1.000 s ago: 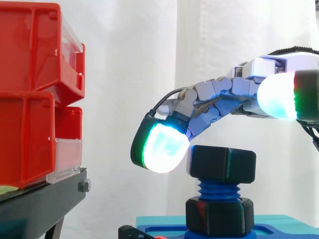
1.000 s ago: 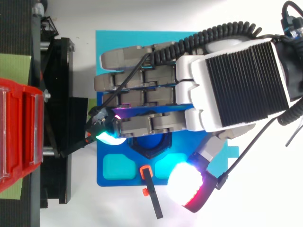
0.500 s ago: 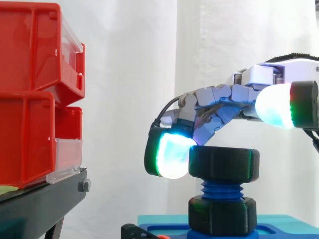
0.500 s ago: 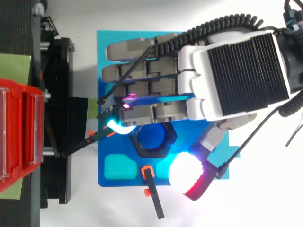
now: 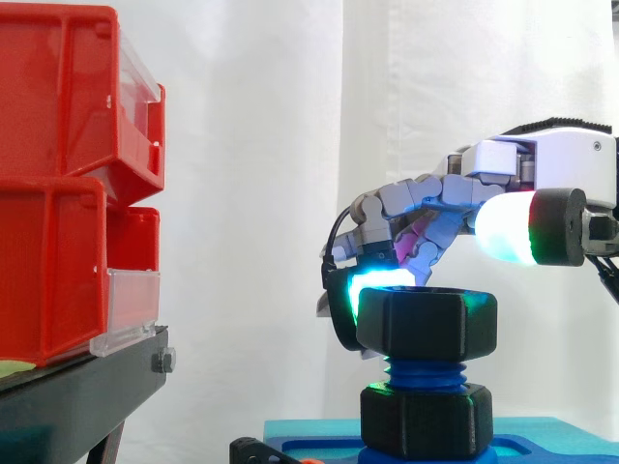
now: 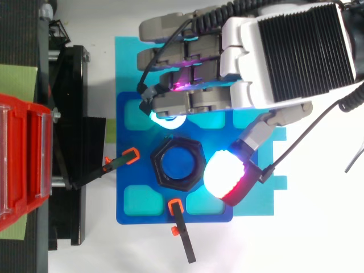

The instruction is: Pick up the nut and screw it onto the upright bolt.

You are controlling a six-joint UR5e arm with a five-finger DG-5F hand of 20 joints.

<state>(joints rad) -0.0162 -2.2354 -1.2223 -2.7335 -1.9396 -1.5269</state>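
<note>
The black hex nut point(image 5: 427, 324) sits on the top threads of the upright blue bolt point(image 5: 424, 374), well above the black hex collar point(image 5: 426, 420) at its foot. The robot hand point(image 6: 284, 51) hangs over it with curled fingers that clasp nothing: one glowing fingertip point(image 6: 166, 118) lies just beside the nut's far side, and the thumb pad point(image 5: 508, 229) hangs higher, off to one side of it. With a single pad near it, a turning stroke could slip off a flat, or shove sideways and tilt the barely started nut so that it cross-threads or jams.
</note>
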